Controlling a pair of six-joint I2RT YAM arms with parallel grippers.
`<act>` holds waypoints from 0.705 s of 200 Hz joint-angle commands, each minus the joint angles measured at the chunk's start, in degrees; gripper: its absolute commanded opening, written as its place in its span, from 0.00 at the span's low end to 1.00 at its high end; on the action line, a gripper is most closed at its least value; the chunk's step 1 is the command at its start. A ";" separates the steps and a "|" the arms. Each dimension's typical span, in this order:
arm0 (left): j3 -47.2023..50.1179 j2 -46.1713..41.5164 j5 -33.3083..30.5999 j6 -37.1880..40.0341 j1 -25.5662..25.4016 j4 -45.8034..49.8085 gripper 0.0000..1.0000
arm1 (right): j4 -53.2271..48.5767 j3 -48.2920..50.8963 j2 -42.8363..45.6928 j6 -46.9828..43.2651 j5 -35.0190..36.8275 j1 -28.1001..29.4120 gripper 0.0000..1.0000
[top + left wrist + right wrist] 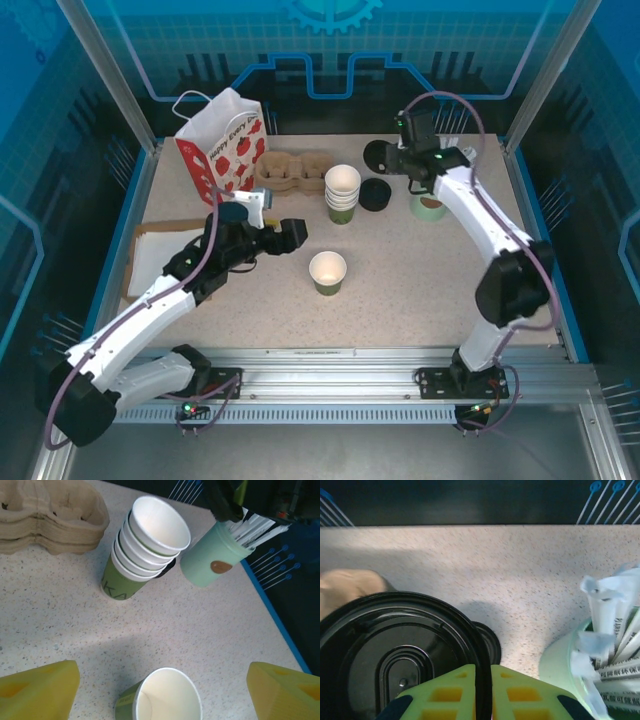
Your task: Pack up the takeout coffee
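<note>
Right hand [482, 680] clenching the lid [405, 655] by its rim; left hand [162, 687] hanging released.
Right wrist is showing that pinch close; top view is showing the cup [327, 272] standing mid surface [420, 270], axis vertical, mouth up, well apart.

Speckled beige tabletop [420, 280] (blue-edged) sits inside blue printed wall panels [450, 50], aluminium posts [105, 70].

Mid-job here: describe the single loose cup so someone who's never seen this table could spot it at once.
On the speckled table, find the stack of olive-green cups near the middle, toward the back. Just in front of it, toward the near edge, a lone cup stands upright by itself. It is olive-green with a white inside and no lid, single rather than nested.
</note>
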State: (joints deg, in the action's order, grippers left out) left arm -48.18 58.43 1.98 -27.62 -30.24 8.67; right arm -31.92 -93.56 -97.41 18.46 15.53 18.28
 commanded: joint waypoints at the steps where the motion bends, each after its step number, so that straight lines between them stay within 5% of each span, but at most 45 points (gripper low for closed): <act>1: 0.52 -4.86 -0.72 -5.26 -0.36 -6.79 0.88 | 4.30 6.41 10.53 5.26 -11.48 -0.95 0.13; 39: 0.57 -7.63 3.06 -13.57 -0.40 -15.91 0.91 | 22.66 20.15 22.05 21.92 -30.90 1.00 0.14; 141: -3.06 1.75 9.18 -30.48 -0.57 -39.92 0.98 | 56.84 32.39 23.02 48.47 -34.55 12.08 0.14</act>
State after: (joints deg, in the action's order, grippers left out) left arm -48.95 58.24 8.73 -52.58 -30.28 -21.54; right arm 12.73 -61.89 -72.60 59.07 -16.67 29.12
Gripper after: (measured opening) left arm 0.974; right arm 0.139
